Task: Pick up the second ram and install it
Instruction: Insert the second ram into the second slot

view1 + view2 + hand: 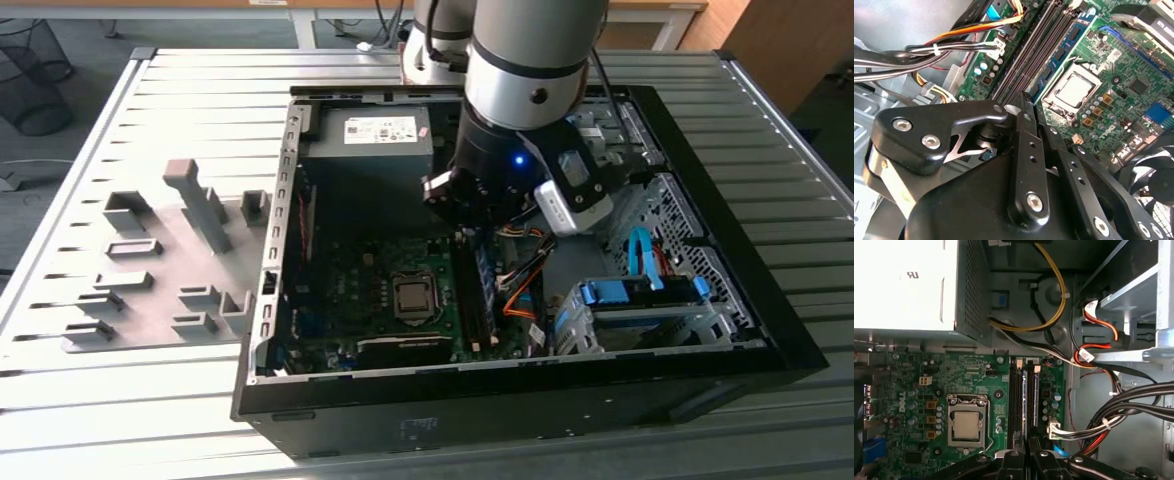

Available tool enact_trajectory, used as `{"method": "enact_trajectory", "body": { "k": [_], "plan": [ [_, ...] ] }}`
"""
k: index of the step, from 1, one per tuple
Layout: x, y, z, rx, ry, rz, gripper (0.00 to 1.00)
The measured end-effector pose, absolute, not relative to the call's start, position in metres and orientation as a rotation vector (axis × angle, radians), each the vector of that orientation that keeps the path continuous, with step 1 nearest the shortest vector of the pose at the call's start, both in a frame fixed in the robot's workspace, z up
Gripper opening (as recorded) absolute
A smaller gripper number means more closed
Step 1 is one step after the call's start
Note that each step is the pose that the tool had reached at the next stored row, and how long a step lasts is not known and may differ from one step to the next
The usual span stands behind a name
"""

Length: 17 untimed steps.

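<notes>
Apparently mid-frame, fingers (1026, 460) pinched together on the ram (1030, 405) over its slot | light, stiff, fragile stick | best held by its edges.

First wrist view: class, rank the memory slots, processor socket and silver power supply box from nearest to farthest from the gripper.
1. The memory slots, directly ahead of the gripper.
2. The processor socket, beside the slots on the motherboard.
3. The silver power supply box, beyond the motherboard's far edge.
</notes>
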State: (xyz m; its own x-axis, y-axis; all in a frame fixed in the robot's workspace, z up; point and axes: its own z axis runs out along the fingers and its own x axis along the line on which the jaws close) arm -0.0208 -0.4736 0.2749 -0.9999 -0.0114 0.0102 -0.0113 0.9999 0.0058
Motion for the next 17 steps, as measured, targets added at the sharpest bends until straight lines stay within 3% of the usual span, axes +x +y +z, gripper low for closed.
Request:
{"method": "enact_trajectory", "body": {
  "k": [17],
  "plan": [
    [-0.024,-0.474,0.257,0.000,-3.129,-0.009,0.14]
  ]
}}
